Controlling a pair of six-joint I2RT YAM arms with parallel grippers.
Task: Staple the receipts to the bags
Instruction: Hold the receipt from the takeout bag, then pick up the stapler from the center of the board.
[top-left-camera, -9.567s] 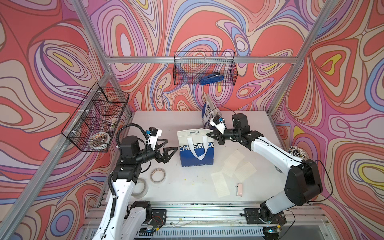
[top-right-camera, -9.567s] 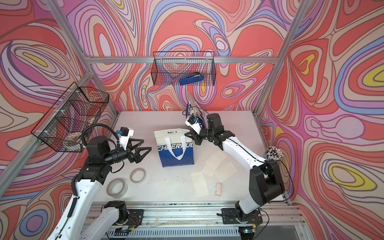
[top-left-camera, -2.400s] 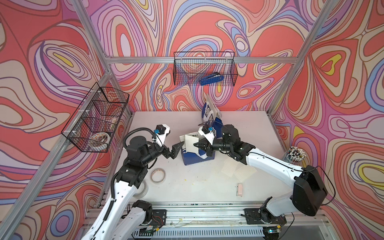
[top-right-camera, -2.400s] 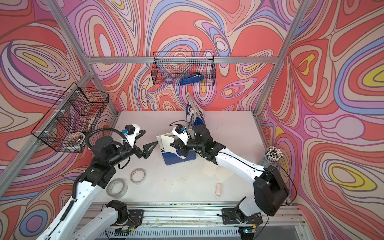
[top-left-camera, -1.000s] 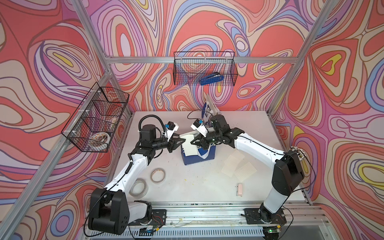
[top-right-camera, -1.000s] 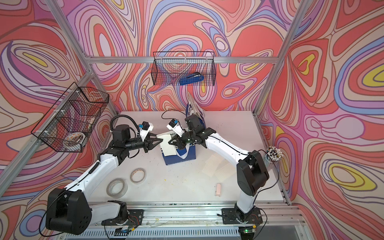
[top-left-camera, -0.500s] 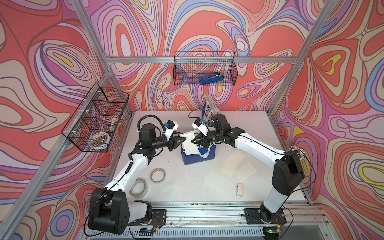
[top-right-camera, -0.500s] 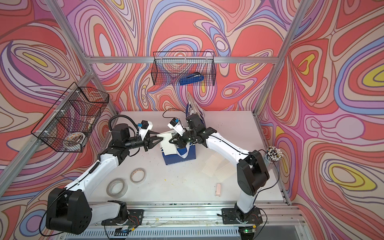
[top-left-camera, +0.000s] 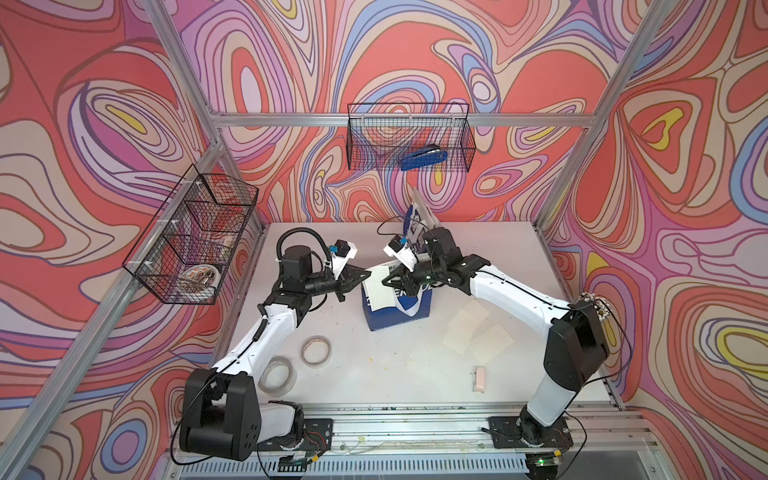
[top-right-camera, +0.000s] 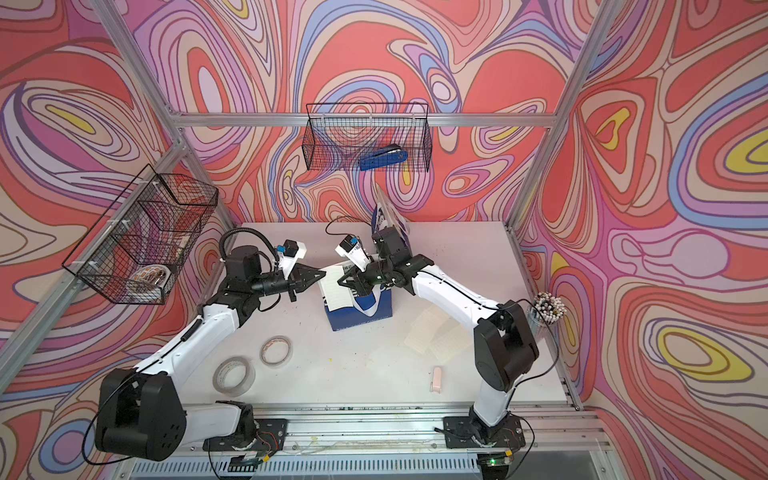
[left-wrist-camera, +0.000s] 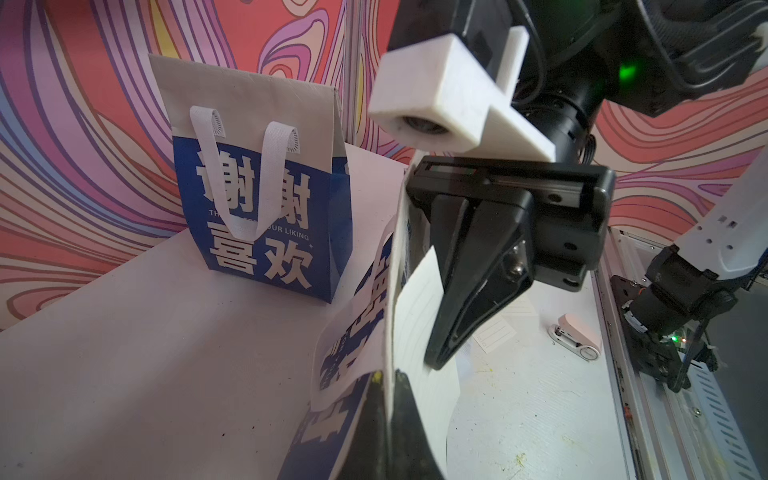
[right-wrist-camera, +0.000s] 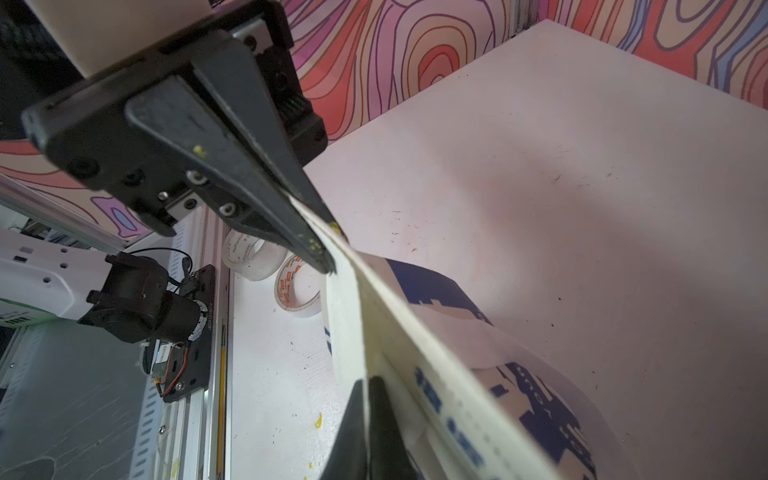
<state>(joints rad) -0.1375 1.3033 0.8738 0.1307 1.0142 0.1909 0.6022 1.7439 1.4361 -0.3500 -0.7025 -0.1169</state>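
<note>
The blue-and-white bag (top-left-camera: 390, 318) stands mid-table, with a white receipt (top-left-camera: 378, 291) laid against its top edge. My left gripper (top-left-camera: 368, 275) is shut on that edge from the left, and the left wrist view shows its jaws (left-wrist-camera: 390, 384) pinching bag rim and receipt (left-wrist-camera: 419, 307) together. From the right, my right gripper (top-left-camera: 384, 280) reaches in, its fingers closed on the same paper edge (right-wrist-camera: 368, 388). The bag with Chinese characters (left-wrist-camera: 257, 208) stands upright at the back. Three loose receipts (top-left-camera: 469, 316) lie on the table to the right.
A blue stapler (top-left-camera: 424, 160) sits in the wire basket on the back wall. A small pink stapler (top-left-camera: 480, 378) lies front right. Two tape rolls (top-left-camera: 316, 350) lie front left. A wire basket (top-left-camera: 195, 245) hangs on the left wall, and a pen cup (top-left-camera: 594, 301) stands at the right edge.
My left gripper, open half a second ago, has closed on the bag's top edge with the receipt. The right arm has moved sideways at the bag.
</note>
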